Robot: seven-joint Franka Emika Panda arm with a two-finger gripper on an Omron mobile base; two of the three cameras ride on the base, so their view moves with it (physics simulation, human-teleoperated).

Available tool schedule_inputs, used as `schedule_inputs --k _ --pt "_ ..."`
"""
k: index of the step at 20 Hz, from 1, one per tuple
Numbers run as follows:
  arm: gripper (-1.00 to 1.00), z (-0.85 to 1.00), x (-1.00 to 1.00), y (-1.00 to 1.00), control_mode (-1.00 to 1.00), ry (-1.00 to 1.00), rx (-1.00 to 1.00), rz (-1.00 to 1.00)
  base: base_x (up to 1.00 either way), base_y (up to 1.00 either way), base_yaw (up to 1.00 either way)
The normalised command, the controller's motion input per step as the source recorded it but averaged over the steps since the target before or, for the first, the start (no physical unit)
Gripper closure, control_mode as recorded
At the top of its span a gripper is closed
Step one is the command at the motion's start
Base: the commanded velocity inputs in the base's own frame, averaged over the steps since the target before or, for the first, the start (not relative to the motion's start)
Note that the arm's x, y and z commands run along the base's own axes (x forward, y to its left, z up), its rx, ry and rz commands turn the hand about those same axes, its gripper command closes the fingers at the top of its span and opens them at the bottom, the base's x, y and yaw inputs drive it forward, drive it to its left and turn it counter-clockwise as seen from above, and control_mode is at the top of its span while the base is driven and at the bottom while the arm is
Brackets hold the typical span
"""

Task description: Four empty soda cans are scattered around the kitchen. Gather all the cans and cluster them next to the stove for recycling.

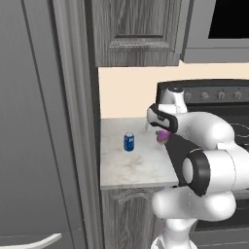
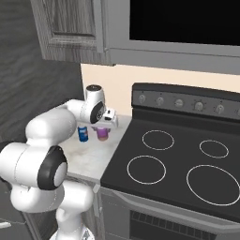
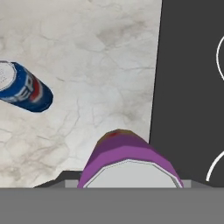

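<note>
- left base view: the blue can (image 1: 129,142) stands upright mid-worktop (image 1: 121,170), well clear of every edge.
- right of it, near the worktop's stove-side edge, the gripper (image 1: 163,132) is clamped on a purple can (image 1: 163,136) over the marble.
- the stove (image 2: 178,164) borders the worktop on the right.
- risk, as i judge it: released while above the surface or tilted, the purple can could tip and roll onto the stove, or knock the blue can.

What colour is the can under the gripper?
Purple can, silvery top; clearest in the hand view.
</note>
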Motion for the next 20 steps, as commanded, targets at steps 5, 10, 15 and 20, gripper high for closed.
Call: schedule_inputs --k 5,10,15,20 --pt "1.00 -0.24 0.02 0.00 -1.00 0.00 -0.04 0.00 0.00 0.00 0.00" --pt "1.00 -0.20 0.01 0.00 -1.00 0.00 -0.03 0.00 0.00 0.00 0.00" --pt "1.00 -0.15 0.01 0.00 -1.00 0.00 0.00 0.00 0.00 0.00 0.00" --pt "1.00 -0.13 0.03 0.00 -1.00 0.00 0.00 0.00 0.00 0.00 0.00"
